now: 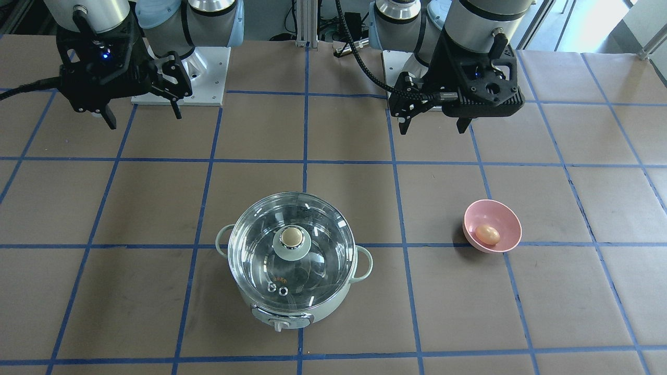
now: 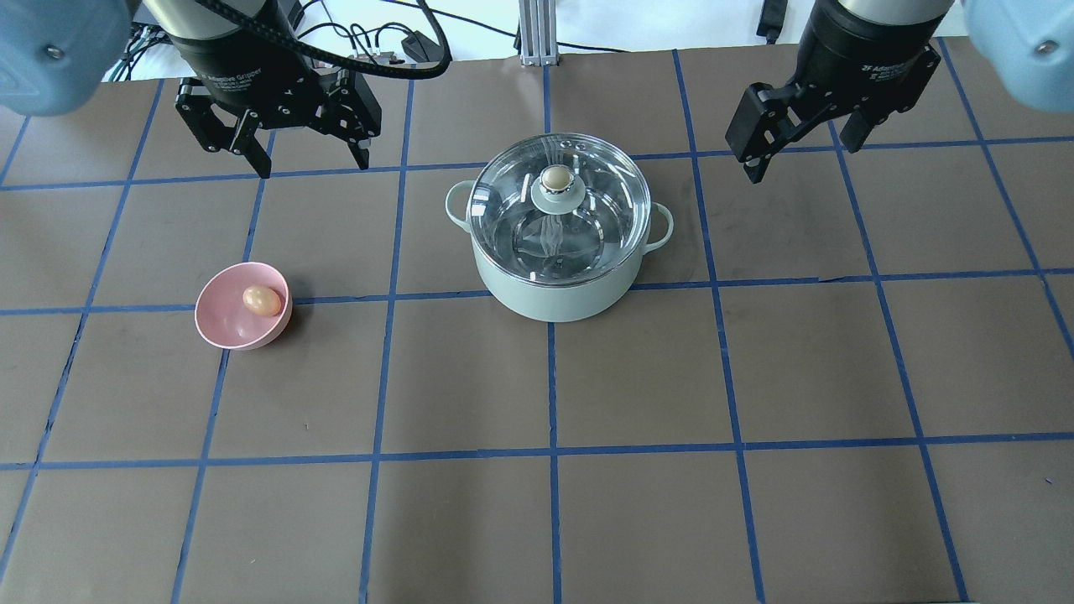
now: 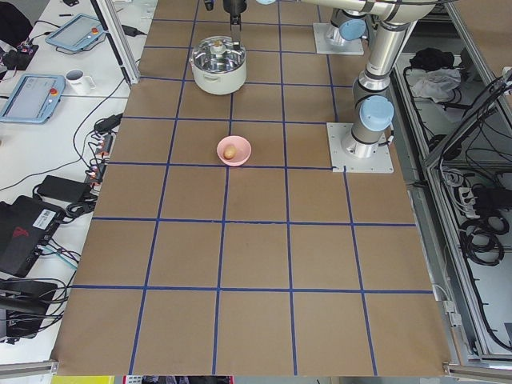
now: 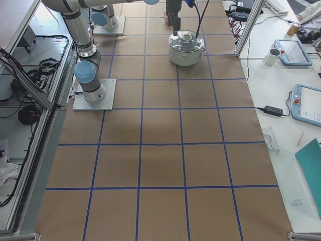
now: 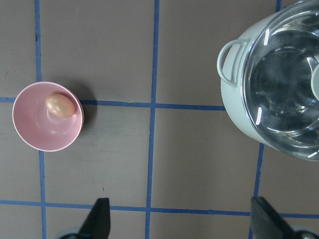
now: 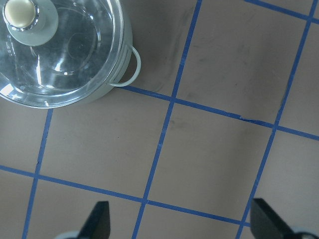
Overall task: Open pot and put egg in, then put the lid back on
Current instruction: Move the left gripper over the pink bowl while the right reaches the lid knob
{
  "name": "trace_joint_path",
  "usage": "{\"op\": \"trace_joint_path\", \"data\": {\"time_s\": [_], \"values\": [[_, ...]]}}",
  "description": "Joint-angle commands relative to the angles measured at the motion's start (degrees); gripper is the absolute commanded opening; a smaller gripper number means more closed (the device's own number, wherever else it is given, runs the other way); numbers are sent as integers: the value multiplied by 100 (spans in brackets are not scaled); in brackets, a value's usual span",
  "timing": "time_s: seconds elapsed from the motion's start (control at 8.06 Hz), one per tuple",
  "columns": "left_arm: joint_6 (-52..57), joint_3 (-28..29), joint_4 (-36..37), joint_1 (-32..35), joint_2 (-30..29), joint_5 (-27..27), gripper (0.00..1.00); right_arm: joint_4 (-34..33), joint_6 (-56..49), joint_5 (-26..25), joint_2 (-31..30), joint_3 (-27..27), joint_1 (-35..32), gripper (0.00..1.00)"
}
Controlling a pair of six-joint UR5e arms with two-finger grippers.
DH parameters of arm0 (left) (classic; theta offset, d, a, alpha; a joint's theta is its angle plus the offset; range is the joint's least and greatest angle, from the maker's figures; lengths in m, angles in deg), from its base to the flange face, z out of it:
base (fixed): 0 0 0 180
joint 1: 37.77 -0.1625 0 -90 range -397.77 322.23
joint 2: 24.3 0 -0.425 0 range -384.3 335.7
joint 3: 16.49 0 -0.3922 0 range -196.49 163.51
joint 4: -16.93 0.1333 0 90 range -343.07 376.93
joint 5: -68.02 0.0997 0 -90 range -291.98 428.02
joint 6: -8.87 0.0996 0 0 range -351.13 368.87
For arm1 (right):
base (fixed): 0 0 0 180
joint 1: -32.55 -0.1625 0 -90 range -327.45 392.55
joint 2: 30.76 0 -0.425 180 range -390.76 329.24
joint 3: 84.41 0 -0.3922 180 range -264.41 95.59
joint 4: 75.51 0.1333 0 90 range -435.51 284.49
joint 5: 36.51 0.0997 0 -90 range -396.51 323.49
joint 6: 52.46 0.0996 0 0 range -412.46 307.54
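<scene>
The pale mint-green pot stands mid-table with the clear glass lid shut on it, beige knob on top. It also shows in the front view with its lid. The tan egg lies in a pink bowl on the robot's left; the left wrist view shows the egg too. My left gripper hangs open and empty behind the bowl, high above the table. My right gripper hangs open and empty to the right of the pot.
The table is brown paper with a blue tape grid. The arm bases stand at the robot's edge. Side benches hold pendants, a mug and cables, off the table.
</scene>
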Motion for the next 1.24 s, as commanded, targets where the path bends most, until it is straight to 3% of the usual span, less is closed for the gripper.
{"op": "trace_joint_path", "data": {"time_s": [0.0,0.25,0.5,0.74,0.87,1.12], "values": [[169,-600,753,-208,-108,57,100,-459,408,13,144,-4,6,100],[950,-1181,1255,-1038,-284,66,100,-769,1507,-93,626,215,-265,100],[1408,-1682,1570,-1727,-381,75,100,-1408,2455,-93,1205,409,-940,100],[1532,-1816,1766,-2166,-844,434,100,-1955,3220,-206,1733,427,-1407,100],[2012,-1833,1949,-2508,-1099,444,93,-2297,3763,-503,2084,427,-1679,100],[2122,-1860,2195,-2600,-1355,427,93,-2405,4397,-620,2358,418,-1848,100]]}}
